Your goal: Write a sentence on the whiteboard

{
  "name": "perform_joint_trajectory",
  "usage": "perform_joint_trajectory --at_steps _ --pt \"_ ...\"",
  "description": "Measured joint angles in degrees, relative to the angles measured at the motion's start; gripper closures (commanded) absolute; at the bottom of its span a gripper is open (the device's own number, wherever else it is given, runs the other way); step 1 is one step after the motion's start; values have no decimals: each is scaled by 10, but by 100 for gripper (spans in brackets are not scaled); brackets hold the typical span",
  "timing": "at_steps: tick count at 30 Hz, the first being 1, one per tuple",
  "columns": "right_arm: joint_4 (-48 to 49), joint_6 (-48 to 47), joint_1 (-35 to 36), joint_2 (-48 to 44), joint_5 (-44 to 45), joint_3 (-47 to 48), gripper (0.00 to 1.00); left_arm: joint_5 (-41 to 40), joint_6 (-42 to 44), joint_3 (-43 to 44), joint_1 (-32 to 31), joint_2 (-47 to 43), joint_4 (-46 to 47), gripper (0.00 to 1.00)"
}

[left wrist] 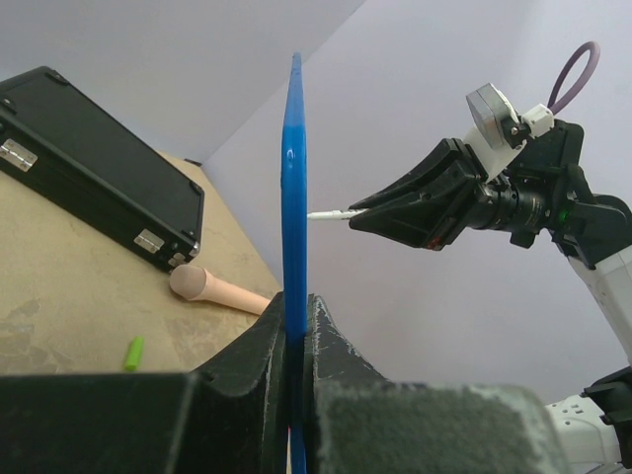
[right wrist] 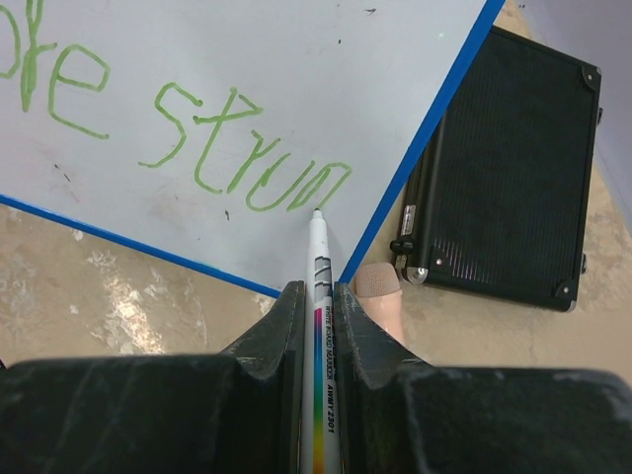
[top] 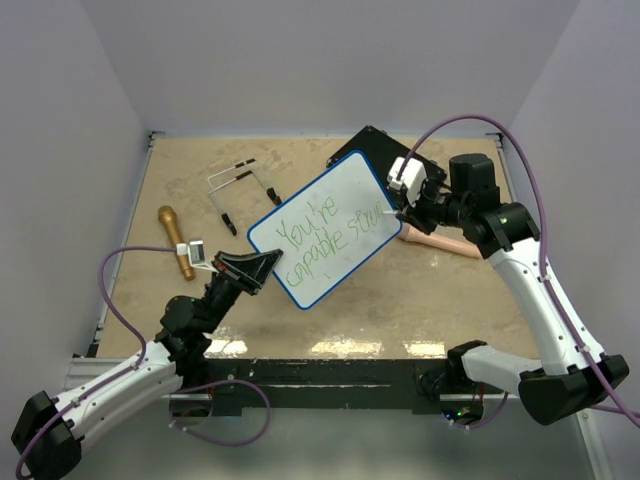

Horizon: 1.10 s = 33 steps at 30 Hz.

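Note:
The whiteboard (top: 335,205), white with a thin blue rim, is held tilted above the table. My left gripper (top: 262,265) is shut on its lower left edge; the left wrist view shows the board edge-on (left wrist: 294,178) between the pads (left wrist: 326,341). The sentence (top: 322,232) runs in green over two lines, and its last word reads roughly "stron" (right wrist: 247,163). My right gripper (right wrist: 317,296) is shut on a white marker (right wrist: 319,259). The marker's tip rests on the board just after the last green letter. From the left wrist, the right gripper (left wrist: 370,209) and marker (left wrist: 331,213) sit at the board's right face.
A black case (top: 368,143) lies behind the board, also seen as the black case (right wrist: 513,168). A pink rod (top: 440,242) lies under the right arm. A wooden-handled tool (top: 176,242) and a wire frame (top: 236,190) sit at left. A green cap (left wrist: 133,353) lies on the table.

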Motion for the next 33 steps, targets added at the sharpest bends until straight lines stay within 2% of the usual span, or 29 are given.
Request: perform_joint_trajectory --at_steps 18,33 --pt "48 35 -8 1 20 0 100 0 0 0 0 0 0 100" --pt "48 27 -8 14 -11 0 100 -5 0 0 0 2 -5 100"
